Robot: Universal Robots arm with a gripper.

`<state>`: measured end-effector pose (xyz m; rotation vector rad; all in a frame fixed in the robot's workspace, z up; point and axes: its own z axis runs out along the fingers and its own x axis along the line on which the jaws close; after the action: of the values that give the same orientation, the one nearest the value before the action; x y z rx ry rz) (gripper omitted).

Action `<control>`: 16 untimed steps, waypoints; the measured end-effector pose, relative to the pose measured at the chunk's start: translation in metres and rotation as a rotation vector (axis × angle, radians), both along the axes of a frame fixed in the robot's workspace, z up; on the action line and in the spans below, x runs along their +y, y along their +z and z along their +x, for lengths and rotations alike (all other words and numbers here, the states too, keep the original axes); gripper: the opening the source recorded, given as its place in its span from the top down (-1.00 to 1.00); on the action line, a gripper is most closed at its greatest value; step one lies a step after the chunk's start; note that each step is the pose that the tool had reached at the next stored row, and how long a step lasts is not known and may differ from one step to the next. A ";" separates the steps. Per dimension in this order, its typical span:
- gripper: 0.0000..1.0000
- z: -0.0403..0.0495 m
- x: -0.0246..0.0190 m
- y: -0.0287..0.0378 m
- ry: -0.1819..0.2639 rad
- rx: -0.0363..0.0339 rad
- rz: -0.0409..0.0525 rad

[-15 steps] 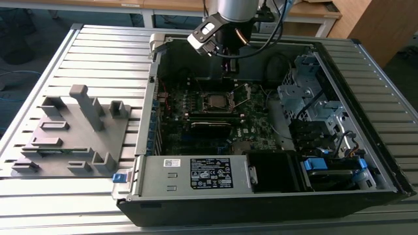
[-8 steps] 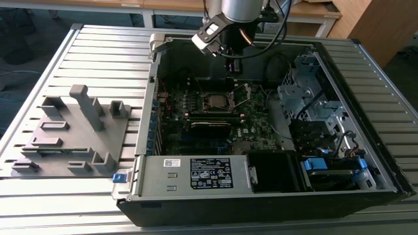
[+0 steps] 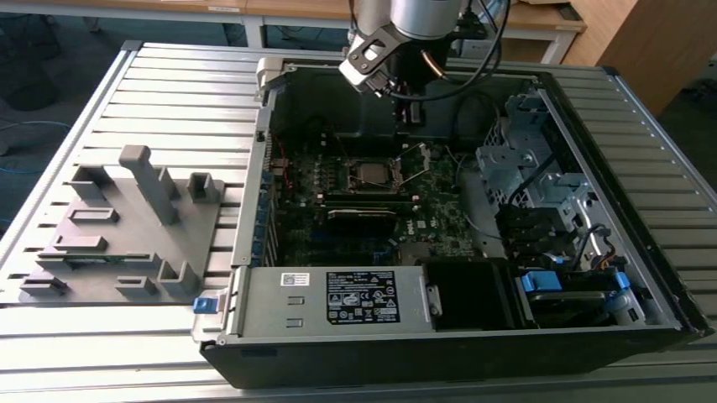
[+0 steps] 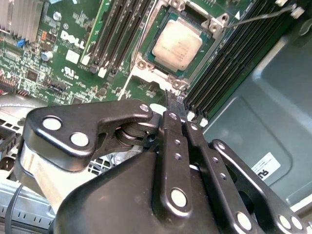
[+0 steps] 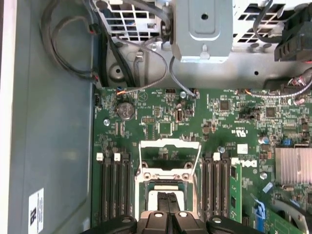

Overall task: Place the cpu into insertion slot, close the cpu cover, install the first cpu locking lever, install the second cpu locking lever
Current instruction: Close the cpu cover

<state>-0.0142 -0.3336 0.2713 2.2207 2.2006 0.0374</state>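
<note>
- The open computer case (image 3: 448, 357) lies on a slatted metal counter (image 3: 101, 92). A grey moulded fixture (image 3: 123, 231) sits at 9 o'clock from the case in the exterior view.
- The dark green motherboard (image 3: 336, 235) fills the case floor. The insertion slot (image 3: 374, 174) is near the board's middle, at about 12 o'clock from the labelled power supply (image 3: 336, 298).
- The cpu (image 4: 178, 43) already lies flat in the insertion slot, its dull silver top bare and ringed by the socket's metal rim.
- In the first wrist view the cpu cover (image 5: 169, 144) is swung open off the chip. Green board shows through its cut-out window.
- In the second wrist view a thin wire locking lever (image 4: 258, 18) reaches out from a socket corner across the black memory slots (image 4: 234, 63).
- The claw (image 3: 410, 113) hangs from the arm inside the case, at 12 o'clock from the slot in the exterior view and above the board.
- In both wrist views the claw (image 4: 174, 100) (image 5: 168, 195) is clenched, its two black fingers (image 4: 170, 141) pressed together with nothing visible between them. It points toward the chip and touches neither the chip nor the cover.
</note>
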 end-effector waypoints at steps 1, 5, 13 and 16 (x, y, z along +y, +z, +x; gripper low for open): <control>0.80 0.0016 0.0002 -0.0001 0.000 0.0000 0.0000; 0.80 0.0079 0.0007 -0.0009 0.000 0.0000 0.0000; 0.80 0.0213 0.0015 -0.0022 0.000 0.0001 -0.0001; 0.80 0.0232 0.0016 -0.0024 0.000 0.0001 -0.0002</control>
<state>0.0090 -0.3319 0.2689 2.2207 2.2006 0.0371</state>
